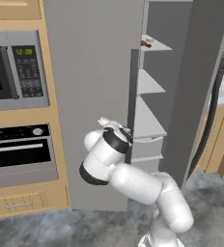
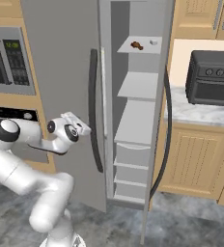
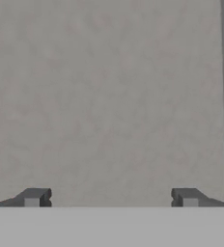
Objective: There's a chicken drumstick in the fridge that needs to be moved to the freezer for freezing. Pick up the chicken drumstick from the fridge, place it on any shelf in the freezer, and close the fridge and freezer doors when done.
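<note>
Kitchen: fridge [image 2: 61, 58]; microwave [image 1: 15, 70]; oven [image 1: 20, 154]; wood cabinets [image 2: 193, 159]

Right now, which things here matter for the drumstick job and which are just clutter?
Job:
- chicken drumstick, on the top shelf of the open compartment
- open door
- slightly open door
- gripper, open, empty, facing the slightly open door

Clutter:
- microwave
- oven
- toaster oven
- small white item beside the drumstick
</note>
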Tool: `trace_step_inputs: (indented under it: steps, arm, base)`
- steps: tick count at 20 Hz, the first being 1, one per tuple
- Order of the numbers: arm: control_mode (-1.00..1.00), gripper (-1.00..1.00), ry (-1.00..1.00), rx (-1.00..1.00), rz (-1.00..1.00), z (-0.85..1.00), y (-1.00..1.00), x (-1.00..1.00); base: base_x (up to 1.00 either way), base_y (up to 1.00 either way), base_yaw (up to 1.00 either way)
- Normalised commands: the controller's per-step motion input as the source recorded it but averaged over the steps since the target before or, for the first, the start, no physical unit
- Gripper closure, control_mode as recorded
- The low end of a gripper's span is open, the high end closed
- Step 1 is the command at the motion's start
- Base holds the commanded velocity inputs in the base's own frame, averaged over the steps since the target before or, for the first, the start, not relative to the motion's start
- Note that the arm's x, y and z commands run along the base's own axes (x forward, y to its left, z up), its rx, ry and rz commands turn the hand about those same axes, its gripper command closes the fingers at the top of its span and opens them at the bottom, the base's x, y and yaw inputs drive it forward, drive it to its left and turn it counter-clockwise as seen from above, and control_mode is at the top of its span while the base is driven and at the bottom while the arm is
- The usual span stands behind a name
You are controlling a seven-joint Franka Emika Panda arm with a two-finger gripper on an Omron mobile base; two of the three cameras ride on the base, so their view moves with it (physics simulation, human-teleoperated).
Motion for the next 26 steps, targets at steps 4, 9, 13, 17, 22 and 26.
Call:
trace_step_inputs:
  steps: [4,9,13,17,22,26]
  arm:
    - [-1.0,-1.0,-0.08,0.0,0.0,0.07,-0.06,1.0]
    - [-1.0,-1.0,-0.11,0.0,0.0,0.09,0.0,1.0]
    - [-1.0,-1.0,-0.12,0.0,0.03,0.02,0.0,0.83]
    - [-1.0,-1.0,-0.03,0.0,0.0,0.25,0.0,0.35]
    - [-1.0,-1.0,-0.03,0.0,0.0,0.59,0.0,-0.1]
    - [-1.0,-1.0,-0.05,-0.02,0.0,0.91,0.0,-0.82]
  base:
    - [0.0,0.0,0.0]
    - [0.0,0.0,0.0]
    - [0.0,0.0,0.0]
    - [0.0,0.0,0.0]
    - [0.0,0.0,0.0]
    - [0.0,0.0,0.0]
